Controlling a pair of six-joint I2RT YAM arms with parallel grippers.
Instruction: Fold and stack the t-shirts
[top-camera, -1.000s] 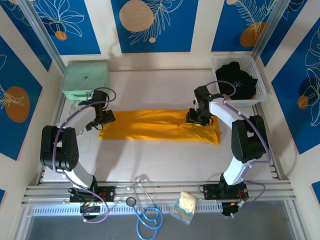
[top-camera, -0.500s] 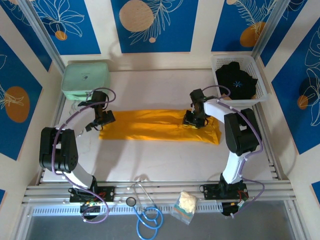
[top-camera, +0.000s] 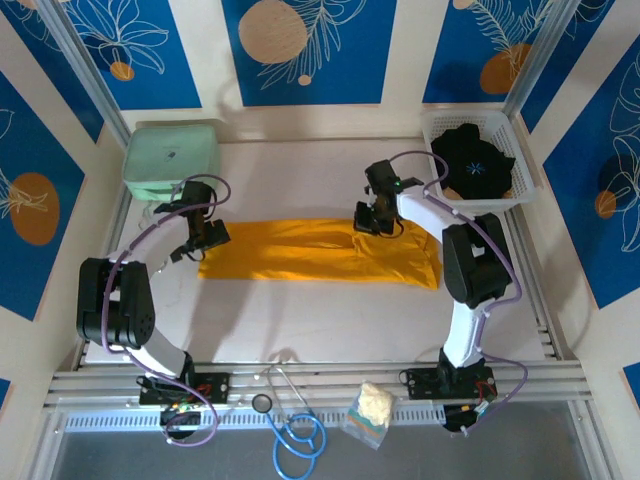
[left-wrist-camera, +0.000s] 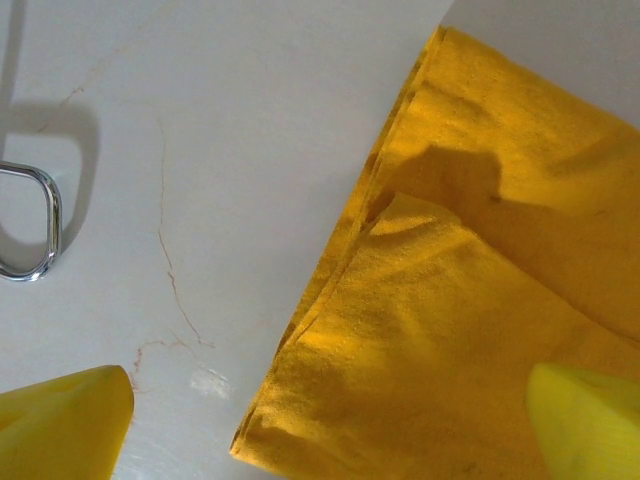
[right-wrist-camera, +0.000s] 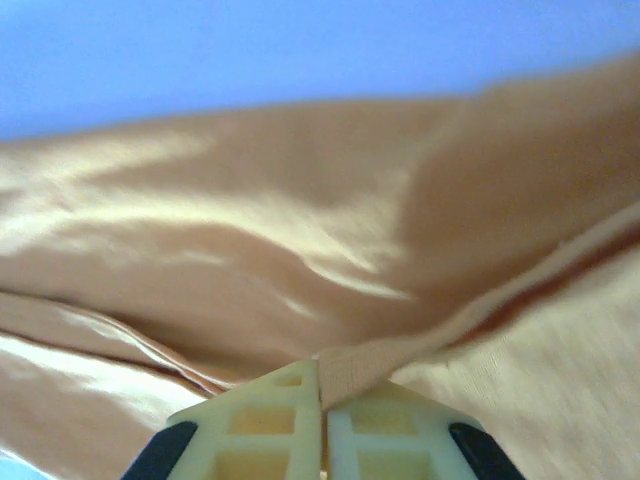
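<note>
**A:** Room first?

**B:** Closed in on three sides by cream wall strips (top-camera: 200, 60) and blue panels (top-camera: 300, 50) printed with white leaves and orange discs. Bounded at the near edge by metal rails (top-camera: 320, 383).

**A:** And the surface?

**B:** A white counter (top-camera: 300, 175), matte, bare across the far middle. Seen close from the left wrist, crossed by thin hairline cracks (left-wrist-camera: 170, 270), with a bright metal loop (left-wrist-camera: 35, 220) at the left of that view.

**A:** Sitting on it?

**B:** Across the middle, the orange-yellow t-shirt (top-camera: 320, 255), folded into a long strip running left to right. In the far left corner, a pale green box (top-camera: 172, 158). In the far right corner, a white basket (top-camera: 432, 122) holding the black t-shirt (top-camera: 470, 160), bunched, light-blue starburst facing up.

**A:** Nearer than the rails?

**B:** On a grey ledge (top-camera: 100, 455), a blue stethoscope (top-camera: 262, 403) and a small pale-yellow packet (top-camera: 368, 410), well apart from both shirts.

**A:** Hands?

**B:** Over the strip's left end, the left hand (top-camera: 200, 243), spread wide and gripping nothing: yellow fingertips (left-wrist-camera: 65, 420) far apart, one against bare counter, the other against cloth. At the strip's far edge, right of the middle, the right hand (top-camera: 368, 222), fingers (right-wrist-camera: 270, 420) pressed together on a raised ridge of the orange cloth.
</note>
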